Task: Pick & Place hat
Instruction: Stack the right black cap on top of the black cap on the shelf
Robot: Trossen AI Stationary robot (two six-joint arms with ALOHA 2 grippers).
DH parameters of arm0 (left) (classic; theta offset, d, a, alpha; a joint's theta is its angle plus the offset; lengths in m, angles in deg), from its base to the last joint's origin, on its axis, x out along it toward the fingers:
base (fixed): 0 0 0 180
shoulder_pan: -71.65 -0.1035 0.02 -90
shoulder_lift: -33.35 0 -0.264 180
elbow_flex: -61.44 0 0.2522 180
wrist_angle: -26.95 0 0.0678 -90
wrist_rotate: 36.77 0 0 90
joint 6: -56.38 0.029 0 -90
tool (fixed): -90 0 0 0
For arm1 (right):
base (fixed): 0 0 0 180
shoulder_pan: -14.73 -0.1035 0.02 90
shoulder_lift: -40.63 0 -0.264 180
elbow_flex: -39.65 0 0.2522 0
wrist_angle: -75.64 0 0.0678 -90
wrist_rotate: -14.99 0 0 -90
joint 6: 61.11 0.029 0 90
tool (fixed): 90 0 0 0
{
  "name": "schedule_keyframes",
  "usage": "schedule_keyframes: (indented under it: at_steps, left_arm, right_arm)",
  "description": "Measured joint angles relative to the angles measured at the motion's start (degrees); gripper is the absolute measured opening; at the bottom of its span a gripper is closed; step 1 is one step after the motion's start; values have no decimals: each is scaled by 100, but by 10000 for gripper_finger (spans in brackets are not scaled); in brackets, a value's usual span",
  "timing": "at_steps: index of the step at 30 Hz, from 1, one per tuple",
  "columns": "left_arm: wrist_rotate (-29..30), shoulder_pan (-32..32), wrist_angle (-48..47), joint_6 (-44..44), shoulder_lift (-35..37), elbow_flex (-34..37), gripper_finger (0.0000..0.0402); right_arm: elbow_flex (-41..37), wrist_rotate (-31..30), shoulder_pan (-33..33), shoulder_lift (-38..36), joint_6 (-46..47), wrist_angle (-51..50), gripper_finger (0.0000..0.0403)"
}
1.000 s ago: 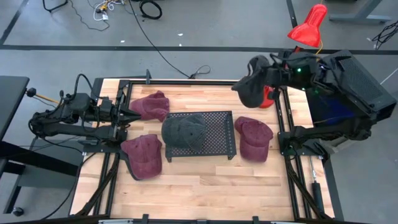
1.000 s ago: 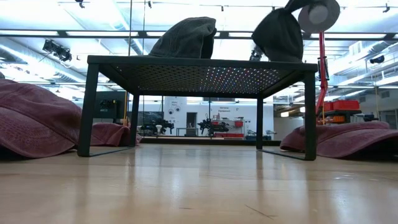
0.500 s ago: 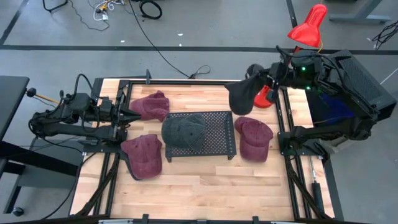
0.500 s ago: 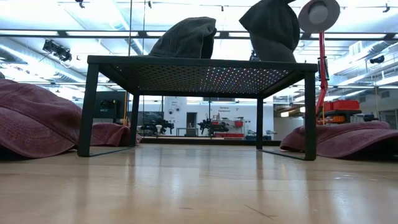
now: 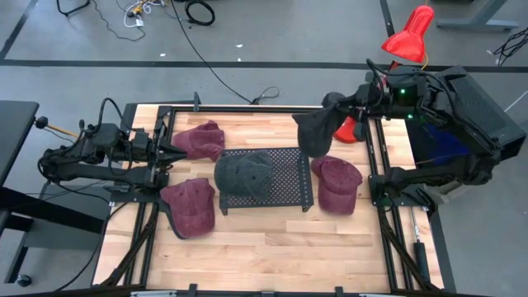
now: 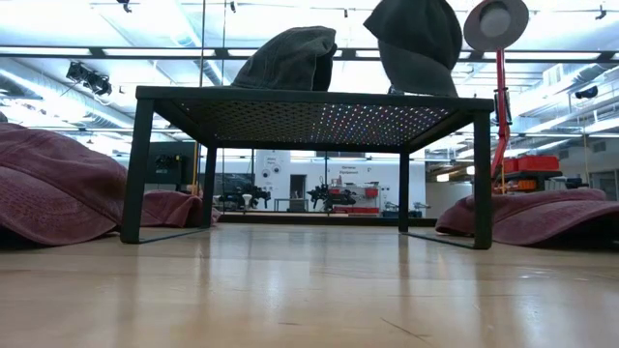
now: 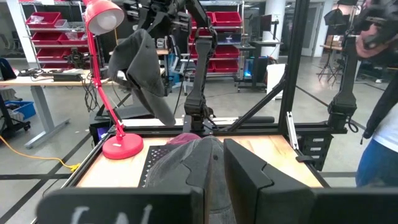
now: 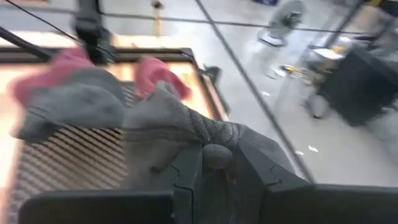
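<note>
r gripper (image 5: 334, 105) is pinched shut on a dark grey hat (image 5: 313, 132), holding a bunched fold of cloth near the top; hat hangs limp below it, in the air, long axis roughly vertical, brim end lowest. it hangs over the far r corner of the black mesh stand (image 5: 289, 177), just off its back edge in the high view; low view shows the hat's bottom edge close above the stand top, can't tell if touching.

key relation: free mesh lies toward the near side and slightly l of the held hat. other dark grey hat (image 5: 244, 173) already fills the l part of the stand, so the open spot is the r half. judgement: next move is a short shift in over that half, then lower and let go.

l gripper (image 5: 169, 153) parked at table's l side, closed, nothing in it; well apart from the held hat, so r arm is the near one.

around: three maroon hats on the wood table (image 5: 272, 239) — back l (image 5: 200, 140), front l (image 5: 191, 206), r of stand (image 5: 337, 183). red desk lamp (image 5: 410, 35) behind r arm; its base sits close to the hanging hat, possible snag. person at edge of l wrist view, off table.
</note>
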Motion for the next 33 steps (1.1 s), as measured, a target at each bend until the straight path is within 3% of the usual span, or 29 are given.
schedule_keyframes:
  at_steps: [8, 19, 25, 33]
  left_arm:
    - [0, 1, 1, 0, 0, 0, 48]
    - [1, 1, 0, -2, -1, 0, 48]
    - [2, 2, 1, -2, -1, 0, 48]
    - [0, 0, 0, 0, -2, 0, 48]
  right_arm:
    - [0, 1271, -272, 219, 624, 504, 67]
    - [0, 2365, -687, 614, 1740, 1443, 67]
    - [0, 2585, -925, 737, 1974, 2010, 67]
    - [0, 2578, -1124, 816, 1660, 1855, 67]
